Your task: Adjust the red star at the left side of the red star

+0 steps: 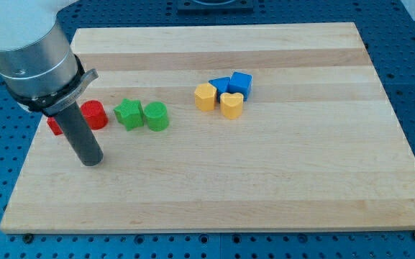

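Note:
My tip point(90, 161) rests on the wooden board point(265, 187) at the view's left. A red block point(54, 126), mostly hidden behind the rod, lies just up and left of the tip; its shape cannot be made out. A second red block point(94, 114), round-looking, sits just right of the rod, above the tip. The tip stands a little below both red blocks and apart from them.
A green star point(129, 114) and a green cylinder point(156, 116) sit right of the red blocks. Near the middle top are a yellow hexagon block point(205, 96), a yellow heart point(231, 105) and two blue blocks point(240, 83) point(221, 85).

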### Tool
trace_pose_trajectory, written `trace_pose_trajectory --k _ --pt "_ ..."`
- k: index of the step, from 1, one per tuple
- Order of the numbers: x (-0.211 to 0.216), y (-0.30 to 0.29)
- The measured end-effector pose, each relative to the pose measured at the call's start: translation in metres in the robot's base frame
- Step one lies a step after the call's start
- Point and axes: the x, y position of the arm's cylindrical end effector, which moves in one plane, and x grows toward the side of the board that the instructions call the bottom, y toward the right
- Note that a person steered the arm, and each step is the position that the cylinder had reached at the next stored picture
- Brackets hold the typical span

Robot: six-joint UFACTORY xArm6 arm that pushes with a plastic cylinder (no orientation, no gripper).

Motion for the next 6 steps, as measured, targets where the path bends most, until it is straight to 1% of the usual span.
trace_pose_trajectory --k 1,4,6 --pt "-0.005 -0.002" --pt "-0.007 -0.063" --pt "-0.024 -0.078"
